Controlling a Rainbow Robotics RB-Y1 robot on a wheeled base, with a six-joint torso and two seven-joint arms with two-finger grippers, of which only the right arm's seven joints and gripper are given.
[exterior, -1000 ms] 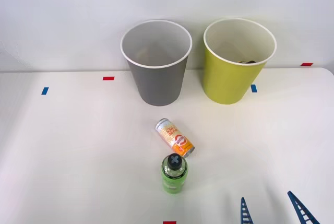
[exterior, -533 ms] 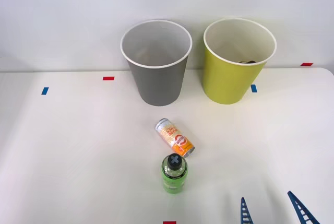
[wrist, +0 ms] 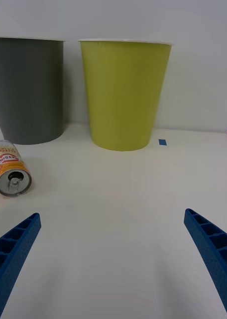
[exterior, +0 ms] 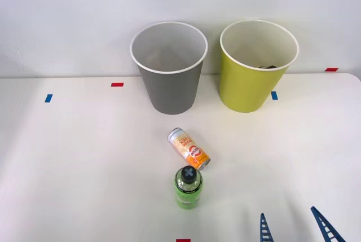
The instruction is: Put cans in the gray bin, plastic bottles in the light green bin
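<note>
An orange and cream can [exterior: 189, 148] lies on its side in the middle of the white table; the wrist view looks at its silver end [wrist: 10, 170]. Just in front of it stands a plastic bottle [exterior: 188, 188] with green liquid and a black cap. The gray bin [exterior: 168, 67] stands at the back, and the light green bin [exterior: 258, 65] stands to its right with something dark inside. Both bins also show in the wrist view, gray bin [wrist: 28, 89] and light green bin [wrist: 125, 93]. My right gripper [exterior: 293, 228] is open at the table's near right, to the right of the bottle, holding nothing.
Small red and blue tape marks dot the table [exterior: 84, 152]: red tape [exterior: 117, 84] and blue tape [exterior: 48, 98] at the back left, blue tape [exterior: 274, 95] by the green bin. A white wall stands behind the bins.
</note>
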